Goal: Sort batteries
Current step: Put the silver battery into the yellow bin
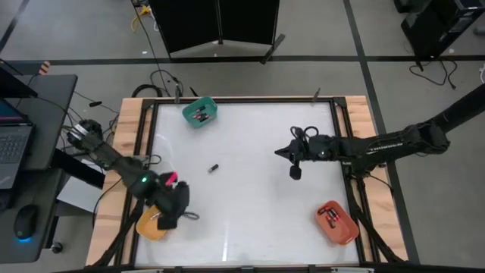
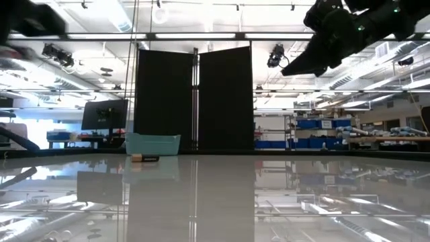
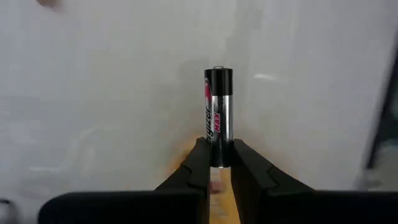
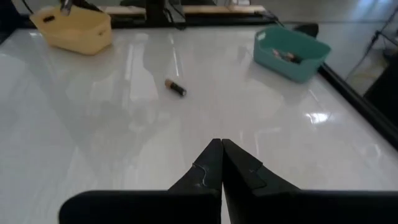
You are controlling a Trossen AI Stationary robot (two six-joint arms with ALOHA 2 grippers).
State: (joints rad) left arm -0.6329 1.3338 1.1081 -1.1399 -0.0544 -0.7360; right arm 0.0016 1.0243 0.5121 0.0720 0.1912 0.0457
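Carrying a cell with the left gripper (image 1: 168, 218), lower left of the high view, near the yellow-orange bin (image 1: 150, 225). Left wrist view confirms the grip: fingers (image 3: 198, 163) clamped on the lower half of a black-and-silver battery (image 3: 219, 115), which stands up straight out of the jaws. An orange patch shows below the tips, so I read this as the drop step for that bin.

Next move as I see it: line up over the bin and come down a little if needed, part the jaws, let the cell fall inside the bin wall. I can't tell from here how well centred it is; the arm covers the upper right part of the bin in the high view.

Moving right: green bin (image 1: 200, 112) at upper centre-left already holds a few cells. One loose battery (image 1: 214, 167) lies flat on the white table (image 1: 250, 220) near frame centre, well apart from every bin. Right wrist view shows it too, dark body with a copper end. I judge that's the next pick.

Right gripper (image 1: 279, 152) hovers right of centre, above the tabletop, fingers together, holding nothing. It points toward the loose cell, so it's the natural arm for that pick; it needs its jaws parted first.

Red-orange bin (image 1: 336, 221) at lower right has cells in it as well.
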